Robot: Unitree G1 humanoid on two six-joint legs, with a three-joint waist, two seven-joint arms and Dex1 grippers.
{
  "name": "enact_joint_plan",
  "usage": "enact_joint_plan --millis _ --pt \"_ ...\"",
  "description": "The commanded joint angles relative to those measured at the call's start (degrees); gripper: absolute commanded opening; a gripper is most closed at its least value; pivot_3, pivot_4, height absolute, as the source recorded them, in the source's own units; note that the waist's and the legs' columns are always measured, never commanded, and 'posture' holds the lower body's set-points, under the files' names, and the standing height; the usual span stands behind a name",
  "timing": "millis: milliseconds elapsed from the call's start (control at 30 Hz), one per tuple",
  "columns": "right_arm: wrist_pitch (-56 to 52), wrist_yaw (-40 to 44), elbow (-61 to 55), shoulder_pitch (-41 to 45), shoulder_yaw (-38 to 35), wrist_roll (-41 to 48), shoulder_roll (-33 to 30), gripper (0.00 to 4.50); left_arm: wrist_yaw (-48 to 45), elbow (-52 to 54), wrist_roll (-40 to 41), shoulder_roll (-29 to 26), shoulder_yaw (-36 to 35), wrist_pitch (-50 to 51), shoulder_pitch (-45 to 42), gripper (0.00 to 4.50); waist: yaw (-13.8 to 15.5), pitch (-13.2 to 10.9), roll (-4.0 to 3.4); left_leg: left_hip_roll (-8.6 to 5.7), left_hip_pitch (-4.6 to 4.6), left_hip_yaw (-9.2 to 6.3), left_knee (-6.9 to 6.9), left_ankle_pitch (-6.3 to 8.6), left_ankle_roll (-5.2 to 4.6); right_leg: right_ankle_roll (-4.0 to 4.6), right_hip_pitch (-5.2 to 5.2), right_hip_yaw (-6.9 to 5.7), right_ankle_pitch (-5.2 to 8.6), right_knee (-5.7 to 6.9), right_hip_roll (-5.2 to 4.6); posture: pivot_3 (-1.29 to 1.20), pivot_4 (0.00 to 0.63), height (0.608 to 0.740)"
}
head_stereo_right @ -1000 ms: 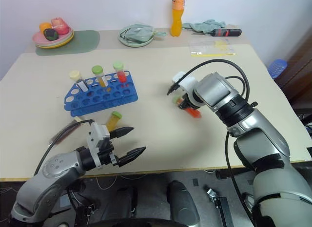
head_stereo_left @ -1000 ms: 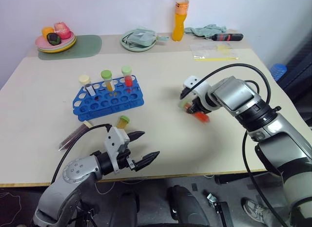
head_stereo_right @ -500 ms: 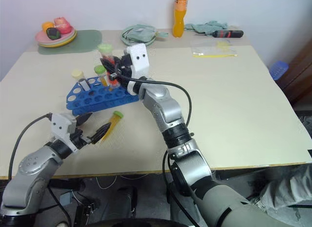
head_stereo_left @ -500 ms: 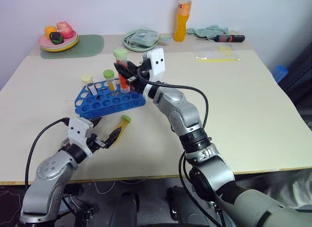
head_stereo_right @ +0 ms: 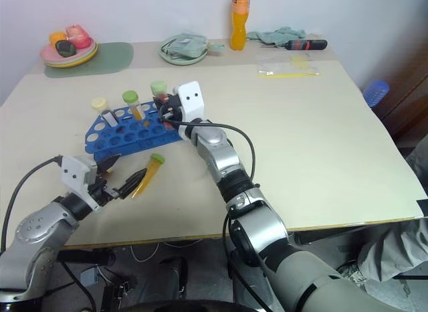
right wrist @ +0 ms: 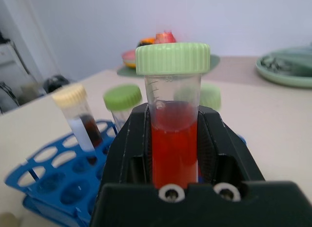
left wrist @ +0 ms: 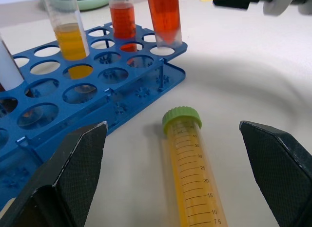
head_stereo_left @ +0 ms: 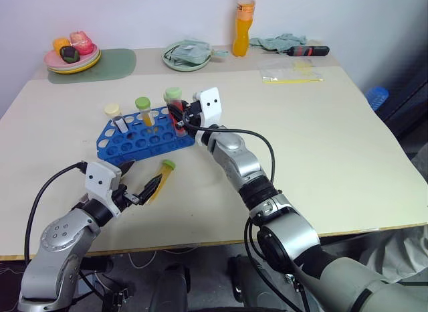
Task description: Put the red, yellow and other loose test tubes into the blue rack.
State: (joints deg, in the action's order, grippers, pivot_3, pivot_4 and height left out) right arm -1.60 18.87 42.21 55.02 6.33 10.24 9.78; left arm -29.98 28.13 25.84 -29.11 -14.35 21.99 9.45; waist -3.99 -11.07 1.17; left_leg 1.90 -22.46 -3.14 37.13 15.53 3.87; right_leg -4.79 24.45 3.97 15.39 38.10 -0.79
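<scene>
The right claw [right wrist: 175, 161] is clamped on an upright clear plastic test tube of red liquid with a green screw cap [right wrist: 173, 120], holding it at the right end of the bright blue plastic test-tube rack with rows of round holes [head_stereo_left: 144, 132]; the left wrist view shows the tube's tapered tip [left wrist: 164, 22] just above a corner hole. The rack stands on the left half of the beige counter [head_stereo_left: 321, 144], its long side angled so the right end sits slightly farther away. It already carries a yellow-capped tube [head_stereo_left: 115, 116] at the left, a green-capped tube of orange liquid [head_stereo_left: 143, 110] and a green-capped tube of red liquid [head_stereo_left: 172, 98]. The step in hand appears to be seating the held tube: keep it vertical, centre the tip over the hole, lower it straight down, and release only when the rack supports it; a tilted entry would likely catch the rim and shift the rack. The left claw [left wrist: 175, 168] stands fully open, holding nothing, level with the counter and straddling a loose green-capped tube of yellow-orange liquid [head_stereo_left: 160, 177] that lies on its side near the front of the rack. Close on its body below the cap, then lift clear of the rack's near wall.
</scene>
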Motion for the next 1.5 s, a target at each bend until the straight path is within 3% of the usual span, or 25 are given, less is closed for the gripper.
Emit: enact_joint_plan --millis 33,600,1200,1500 --pt "3.1 -0.9 1.8 4.0 -0.2 -0.9 4.4 0.76 -0.6 1.1 0.4 0.0 -0.6 -1.0 0.2 4.50 0.0 0.0 0.00 0.00 0.01 0.00 0.00 0.00 0.00 0.00 0.00 0.00 0.00 0.00 0.00 0.00 0.150 0.740" --pt "13.2 -2.4 14.1 8.4 -1.2 -2.0 7.2 0.76 -2.7 -1.2 -0.3 0.7 -0.2 -3.3 0.7 4.50 0.0 0.0 -0.02 0.00 0.01 0.00 0.00 0.00 0.00 0.00 0.00 0.00 0.00 0.00 0.00 0.00 0.150 0.740" --pt "20.4 3.8 14.4 0.7 0.6 -2.4 7.9 0.76 -1.6 0.8 0.3 0.3 0.0 -1.2 -0.2 4.50 0.0 0.0 -0.03 0.00 0.01 0.00 -0.01 0.00 0.00 0.00 0.00 0.00 0.00 0.00 0.00 0.00 0.150 0.740" --pt "21.9 2.0 17.5 0.5 0.3 -3.5 7.6 0.76 -0.2 3.7 0.8 0.2 0.0 1.5 -0.5 4.50 0.0 0.0 -0.03 0.00 0.02 0.00 -0.02 0.00 0.00 0.00 0.00 0.01 0.00 0.00 0.00 0.00 0.150 0.740"
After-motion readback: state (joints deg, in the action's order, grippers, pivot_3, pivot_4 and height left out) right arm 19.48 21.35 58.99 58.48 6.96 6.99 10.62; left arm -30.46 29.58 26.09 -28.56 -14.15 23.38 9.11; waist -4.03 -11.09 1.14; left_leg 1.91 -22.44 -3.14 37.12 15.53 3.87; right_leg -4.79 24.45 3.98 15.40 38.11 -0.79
